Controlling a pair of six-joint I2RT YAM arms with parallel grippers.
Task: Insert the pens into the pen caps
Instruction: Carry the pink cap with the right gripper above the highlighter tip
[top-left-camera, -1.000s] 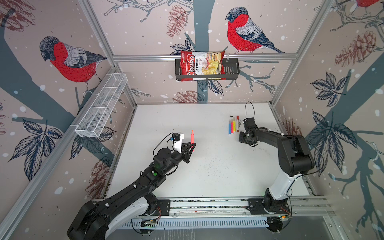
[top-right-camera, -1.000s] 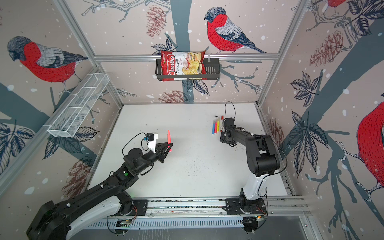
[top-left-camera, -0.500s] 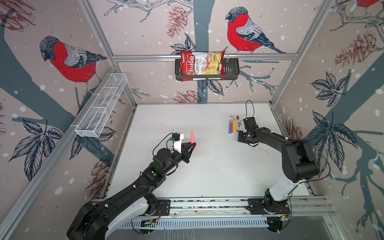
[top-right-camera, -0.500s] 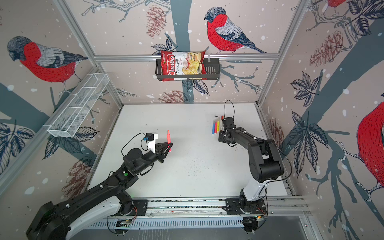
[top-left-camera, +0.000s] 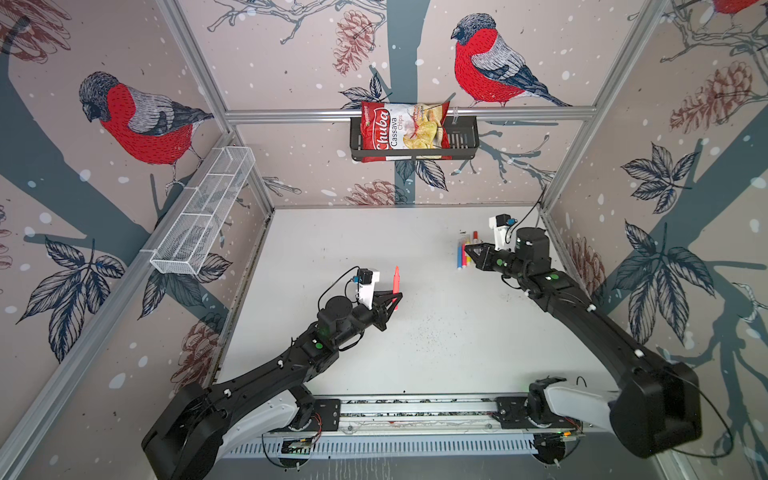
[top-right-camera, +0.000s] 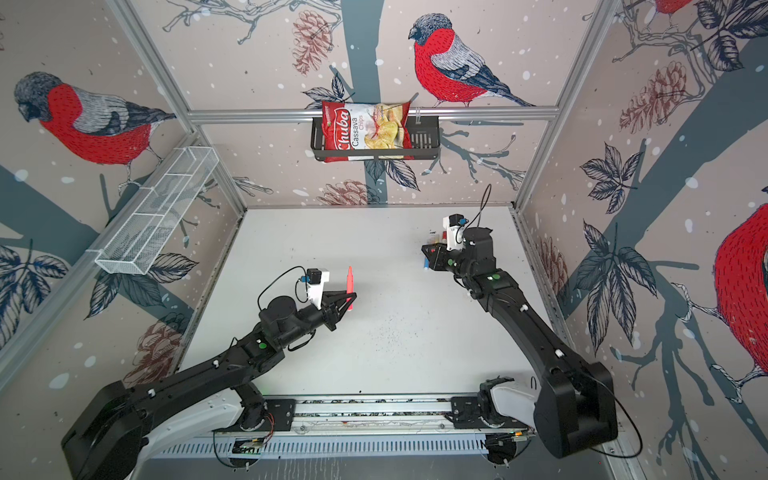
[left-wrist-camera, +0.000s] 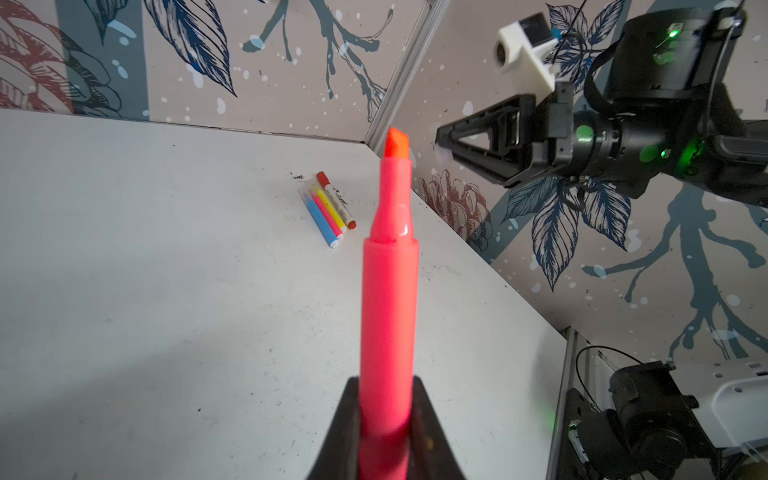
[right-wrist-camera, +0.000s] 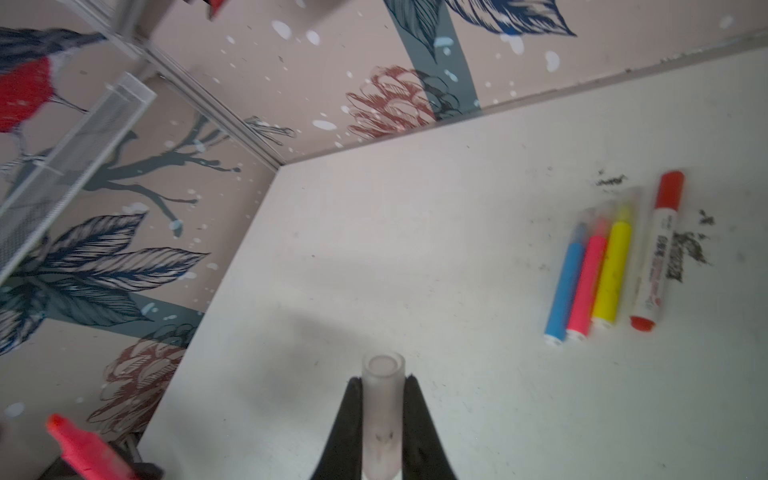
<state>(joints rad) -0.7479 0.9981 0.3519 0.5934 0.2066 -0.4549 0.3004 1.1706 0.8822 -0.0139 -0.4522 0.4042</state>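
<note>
Taking the far wall as twelve o'clock, the left end effector (top-left-camera: 395, 298) hangs over the white worktop (top-left-camera: 332, 245) a little toward nine o'clock of its middle. Its jaws are pressed onto the lower barrel of a pink pen (left-wrist-camera: 388, 307). In both top views the pen points toward twelve, its orange-pink chisel tip bare.

Out toward two o'clock, the right end effector (right-wrist-camera: 383, 380) is raised off the surface, nose toward nine. It pinches a translucent cap (right-wrist-camera: 382, 399), whose open mouth sticks out past the fingertips. The cap and the pink pen are well apart.

Below and just beside that end effector, four more pens lie side by side on the worktop, running roughly twelve to six: a blue pen (right-wrist-camera: 565, 286), a second pink pen (right-wrist-camera: 586, 282), a yellow pen (right-wrist-camera: 613, 270) and, a small gap apart, a thicker white-barrelled pen (right-wrist-camera: 656, 257) with red ends. The three slim ones seem to wear clear caps on their far tips, though the blur makes that hard to tell.
</note>
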